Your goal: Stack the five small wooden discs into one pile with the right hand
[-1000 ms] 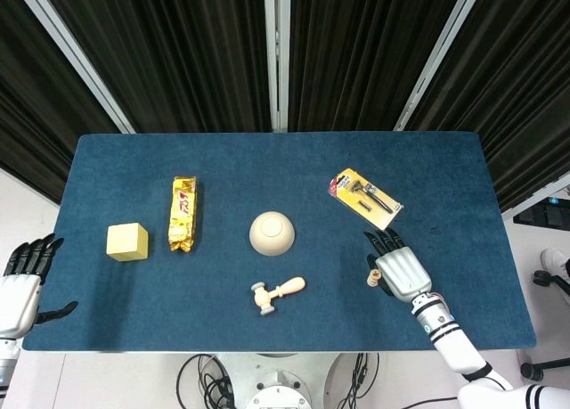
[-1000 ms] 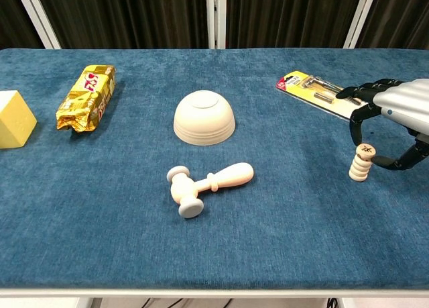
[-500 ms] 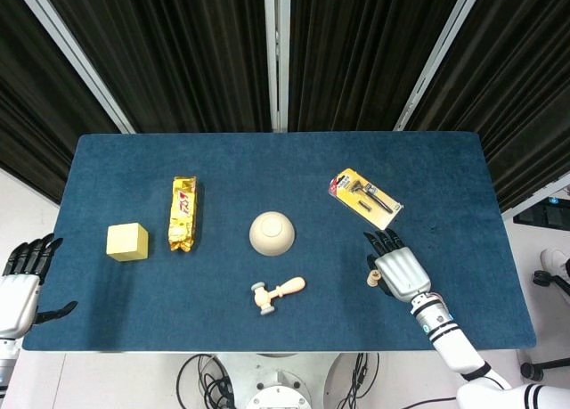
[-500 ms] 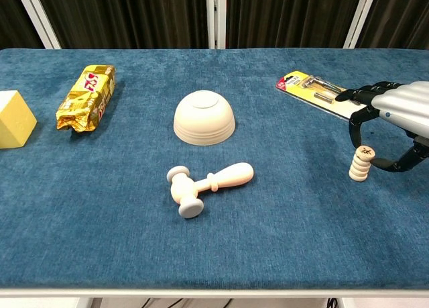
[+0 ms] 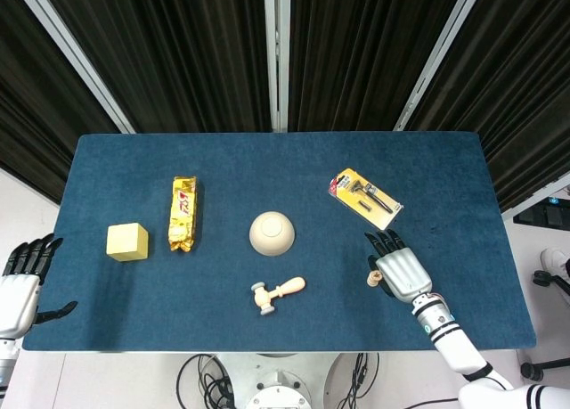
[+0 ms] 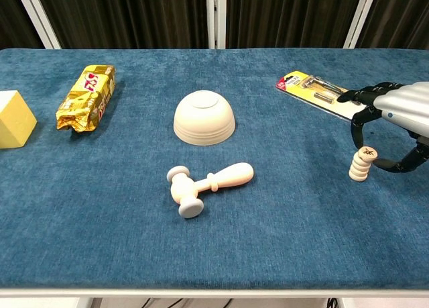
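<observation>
Several small wooden discs stand in one upright pile [image 6: 362,164] near the table's right side, with a dark mark on the top disc. The same pile [image 5: 372,280] shows in the head view just left of my right hand [image 5: 400,272]. My right hand [image 6: 401,110] hovers beside the pile with fingers spread above it and the thumb low to its right. It holds nothing, and a fingertip touches the top of the pile. My left hand [image 5: 21,284] hangs off the table's left edge with fingers apart and nothing in it.
A packaged razor [image 6: 315,90] lies just beyond the right hand. An upturned wooden bowl [image 6: 204,117] and a wooden mallet [image 6: 204,184] sit mid-table. A gold snack pack [image 6: 87,97] and a yellow block [image 6: 13,120] are at the left.
My right hand has stayed in place beside the disc pile. The pile and the left hand have not moved.
</observation>
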You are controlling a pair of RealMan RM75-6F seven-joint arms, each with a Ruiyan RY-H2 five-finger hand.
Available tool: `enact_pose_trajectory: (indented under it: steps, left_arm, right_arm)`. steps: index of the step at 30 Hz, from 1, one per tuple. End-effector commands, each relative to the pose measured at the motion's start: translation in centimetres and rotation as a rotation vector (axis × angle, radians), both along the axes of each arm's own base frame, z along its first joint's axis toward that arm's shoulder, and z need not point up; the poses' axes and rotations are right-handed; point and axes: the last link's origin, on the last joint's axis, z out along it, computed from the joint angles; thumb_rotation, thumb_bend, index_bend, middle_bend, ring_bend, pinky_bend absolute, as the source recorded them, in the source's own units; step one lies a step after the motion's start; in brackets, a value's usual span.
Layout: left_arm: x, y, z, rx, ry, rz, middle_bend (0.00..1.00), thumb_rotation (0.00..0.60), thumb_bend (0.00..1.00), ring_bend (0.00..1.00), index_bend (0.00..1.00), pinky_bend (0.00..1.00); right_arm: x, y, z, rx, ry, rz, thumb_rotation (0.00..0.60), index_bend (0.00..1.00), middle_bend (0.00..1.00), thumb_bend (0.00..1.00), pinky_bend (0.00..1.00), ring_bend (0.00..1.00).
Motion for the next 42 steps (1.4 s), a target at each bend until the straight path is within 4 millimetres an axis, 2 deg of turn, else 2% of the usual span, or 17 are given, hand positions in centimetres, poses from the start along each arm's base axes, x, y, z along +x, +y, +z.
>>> enact_pose_trajectory:
  steps: [1, 14, 18, 20, 21, 22, 24, 26, 29, 34, 42]
  left_arm:
    - [0.0, 0.0, 0.0, 0.000, 0.000, 0.001, 0.00, 0.600, 0.06, 0.00, 0.03, 0.00]
    - [-0.1, 0.1, 0.0, -0.003, -0.003, 0.003, 0.00, 0.600, 0.06, 0.00, 0.03, 0.00]
    - [0.0, 0.0, 0.0, -0.005, -0.003, 0.000, 0.00, 0.600, 0.06, 0.00, 0.03, 0.00]
    - [0.0, 0.0, 0.0, -0.007, -0.005, -0.001, 0.00, 0.600, 0.06, 0.00, 0.03, 0.00]
    - [0.0, 0.0, 0.0, -0.007, -0.006, -0.002, 0.00, 0.600, 0.06, 0.00, 0.03, 0.00]
    - [0.0, 0.0, 0.0, -0.007, -0.007, -0.003, 0.00, 0.600, 0.06, 0.00, 0.03, 0.00]
    - [0.1, 0.0, 0.0, -0.008, -0.008, -0.004, 0.00, 0.600, 0.06, 0.00, 0.03, 0.00]
    - [0.1, 0.0, 0.0, -0.007, -0.009, -0.005, 0.00, 0.600, 0.06, 0.00, 0.03, 0.00]
    - [0.1, 0.0, 0.0, -0.007, -0.010, -0.006, 0.00, 0.600, 0.06, 0.00, 0.03, 0.00]
    - [0.0, 0.0, 0.0, -0.008, -0.012, -0.005, 0.00, 0.600, 0.06, 0.00, 0.03, 0.00]
    - [-0.1, 0.1, 0.0, -0.008, -0.017, 0.000, 0.00, 0.600, 0.06, 0.00, 0.03, 0.00]
  right_arm:
    - [0.0, 0.0, 0.0, -0.001, 0.001, 0.000, 0.600, 0.45, 0.04, 0.27, 0.00, 0.00]
    - [0.1, -0.1, 0.6, -0.001, -0.010, -0.002, 0.600, 0.34, 0.02, 0.25, 0.00, 0.00]
    - [0.0, -0.1, 1.2, 0.049, -0.009, -0.010, 0.600, 0.23, 0.00, 0.24, 0.00, 0.00]
    - [0.1, -0.1, 1.5, 0.086, -0.034, -0.028, 0.600, 0.18, 0.00, 0.28, 0.00, 0.00]
    - [0.2, -0.1, 1.6, 0.105, -0.058, -0.040, 0.578, 0.16, 0.00, 0.31, 0.00, 0.00]
    - [0.3, -0.2, 1.8, 0.113, -0.075, -0.045, 0.527, 0.16, 0.00, 0.36, 0.00, 0.00]
    - [0.5, -0.3, 2.0, 0.120, -0.096, -0.038, 0.419, 0.16, 0.00, 0.42, 0.00, 0.00]
    - [0.6, -0.4, 2.0, 0.117, -0.112, -0.028, 0.369, 0.17, 0.00, 0.50, 0.00, 0.00]
    - [0.7, -0.6, 1.8, 0.112, -0.149, -0.019, 0.356, 0.25, 0.00, 0.59, 0.00, 0.00]
    - [0.5, -0.8, 1.4, 0.107, -0.149, -0.014, 0.356, 0.36, 0.00, 0.67, 0.00, 0.00]
    - [0.1, -1.2, 0.4, 0.105, -0.120, -0.033, 0.357, 0.36, 0.00, 0.69, 0.00, 0.00]
